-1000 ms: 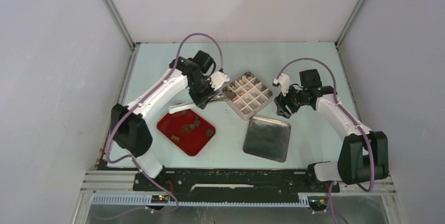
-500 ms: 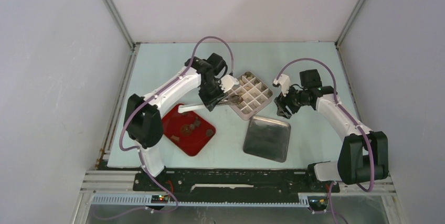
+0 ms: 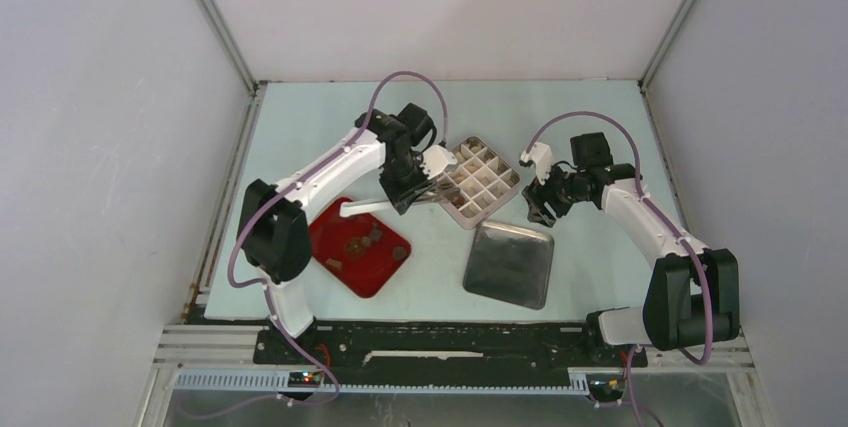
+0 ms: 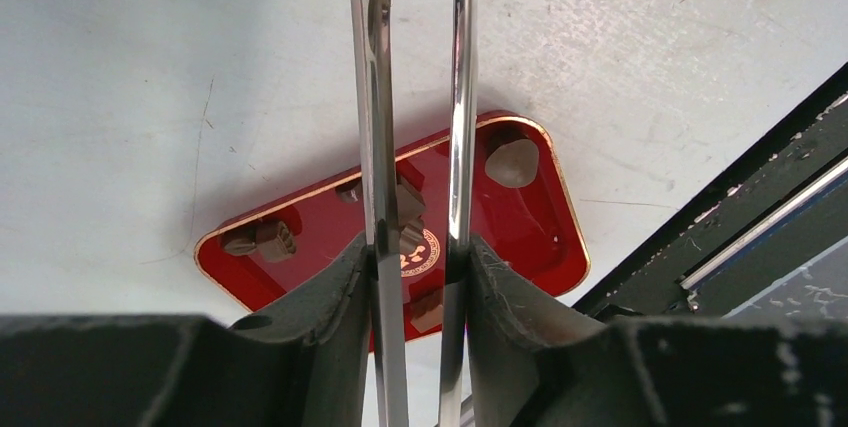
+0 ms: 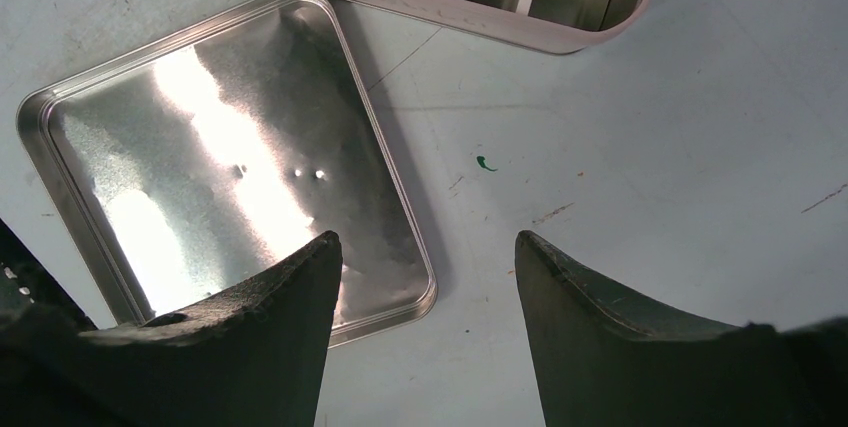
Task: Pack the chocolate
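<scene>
Both blades of the tongs (image 4: pixel 460 97) are pinched in the left jaws so chocolate (image 4: pixel 512 161) can be carried from tray (image 4: pixel 530 237) to box (image 3: pixel 488 199), while the right jaws are held wide and empty by the lid (image 5: pixel 230 167).

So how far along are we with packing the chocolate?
Done: can't tell from above how many box cells are filled. In hand: the left fingers clamp the tongs, tips by the box. Left: several brown chocolate pieces sit on the red tray, and the lid lies off beside the box; the right fingers are open and empty.
</scene>
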`<act>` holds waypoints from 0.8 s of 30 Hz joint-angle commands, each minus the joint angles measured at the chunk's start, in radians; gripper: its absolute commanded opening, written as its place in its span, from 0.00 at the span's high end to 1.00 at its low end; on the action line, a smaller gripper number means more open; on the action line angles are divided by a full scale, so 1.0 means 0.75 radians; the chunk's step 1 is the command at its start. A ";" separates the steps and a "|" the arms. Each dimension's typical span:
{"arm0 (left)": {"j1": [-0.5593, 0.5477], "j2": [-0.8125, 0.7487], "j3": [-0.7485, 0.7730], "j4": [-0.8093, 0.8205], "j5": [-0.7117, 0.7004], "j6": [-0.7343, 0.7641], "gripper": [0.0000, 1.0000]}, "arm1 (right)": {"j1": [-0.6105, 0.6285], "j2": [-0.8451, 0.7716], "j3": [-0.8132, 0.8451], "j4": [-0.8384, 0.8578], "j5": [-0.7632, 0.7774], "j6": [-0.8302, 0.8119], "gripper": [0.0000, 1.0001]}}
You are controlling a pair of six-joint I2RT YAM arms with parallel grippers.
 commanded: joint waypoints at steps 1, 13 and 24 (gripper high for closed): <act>-0.024 -0.011 0.071 0.001 0.002 -0.019 0.62 | -0.002 -0.005 0.032 0.001 -0.007 -0.016 0.33; -0.036 -0.149 0.073 -0.037 -0.059 -0.002 0.65 | -0.008 -0.001 0.032 -0.008 -0.017 -0.018 0.33; 0.015 -0.605 -0.420 -0.139 -0.328 0.112 0.64 | 0.001 0.008 0.032 -0.008 -0.020 -0.027 0.33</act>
